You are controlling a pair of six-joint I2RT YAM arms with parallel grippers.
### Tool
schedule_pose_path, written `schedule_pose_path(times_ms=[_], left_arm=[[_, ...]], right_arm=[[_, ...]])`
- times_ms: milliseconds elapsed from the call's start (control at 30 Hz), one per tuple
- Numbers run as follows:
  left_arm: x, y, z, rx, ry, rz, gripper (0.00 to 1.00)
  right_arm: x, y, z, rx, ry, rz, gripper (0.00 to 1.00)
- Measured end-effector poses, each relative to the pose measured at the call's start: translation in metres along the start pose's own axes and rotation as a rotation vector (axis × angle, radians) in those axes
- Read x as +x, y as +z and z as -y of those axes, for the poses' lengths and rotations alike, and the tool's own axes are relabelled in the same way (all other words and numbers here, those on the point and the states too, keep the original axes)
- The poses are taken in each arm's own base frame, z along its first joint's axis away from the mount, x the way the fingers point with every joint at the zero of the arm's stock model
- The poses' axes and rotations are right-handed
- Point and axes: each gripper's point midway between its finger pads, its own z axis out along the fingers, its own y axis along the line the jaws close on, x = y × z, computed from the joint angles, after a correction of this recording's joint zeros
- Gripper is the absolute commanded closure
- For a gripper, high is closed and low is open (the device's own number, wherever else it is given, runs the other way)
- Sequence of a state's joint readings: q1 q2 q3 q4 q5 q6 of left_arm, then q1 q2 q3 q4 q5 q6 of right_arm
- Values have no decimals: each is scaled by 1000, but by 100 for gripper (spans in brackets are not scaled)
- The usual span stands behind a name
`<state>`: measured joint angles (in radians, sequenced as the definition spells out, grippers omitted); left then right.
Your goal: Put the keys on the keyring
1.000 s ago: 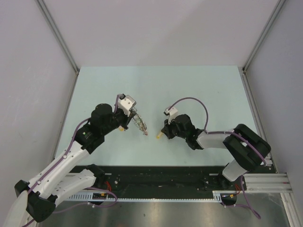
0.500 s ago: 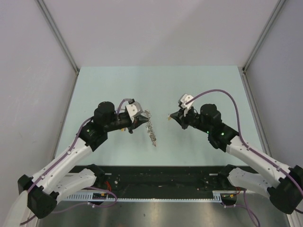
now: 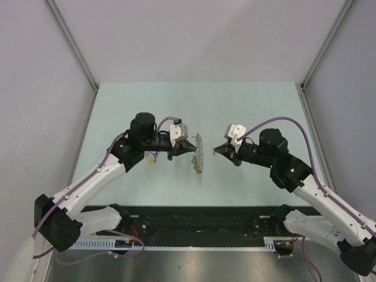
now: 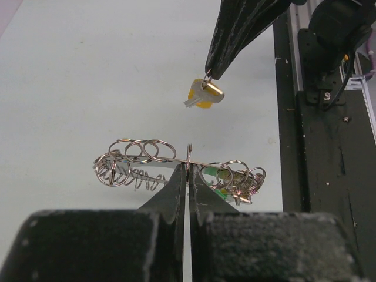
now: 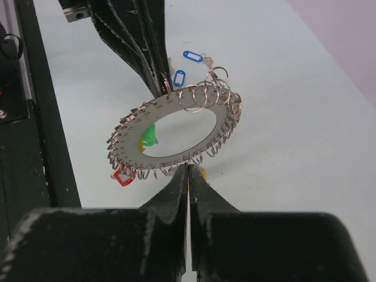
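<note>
My left gripper is shut on the rim of the keyring. The keyring is a flat metal ring fringed with small split rings, held up edge-on above the table. Red and green tags hang from it. My right gripper faces it from the right. It is shut on a small key with a yellow tag, just off the ring's rim. In the left wrist view the left gripper pinches the keyring. In the right wrist view the right gripper almost touches the ring.
Two loose blue-tagged keys lie on the pale green table beneath the left arm. A black rail runs along the near edge. Grey walls close in the back and sides.
The left arm has swung in towards the middle. The left gripper carried the keyring right and turned it edge-on. The right gripper lifted the yellow-tagged key off the table and now faces the ring.
</note>
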<state>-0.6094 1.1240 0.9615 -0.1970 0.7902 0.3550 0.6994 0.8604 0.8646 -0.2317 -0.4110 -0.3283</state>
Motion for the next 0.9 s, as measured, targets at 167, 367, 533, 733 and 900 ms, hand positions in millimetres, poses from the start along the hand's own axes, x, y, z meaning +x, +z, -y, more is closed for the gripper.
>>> schedule_pose_path(times_ms=[167, 367, 533, 733, 900], left_arm=[[11, 6, 9, 39, 0, -37, 100], [16, 11, 23, 74, 19, -67, 100], [27, 15, 28, 74, 24, -113, 100], [36, 17, 32, 77, 30, -154, 100], [38, 17, 31, 72, 42, -167, 100]], right_arm=[[7, 3, -10, -57, -24, -23, 100], [16, 7, -17, -110, -31, -58, 100], [18, 12, -20, -143, -41, -89, 100], [18, 15, -31, -200, -66, -120, 100], [20, 18, -37, -239, -81, -148, 100]])
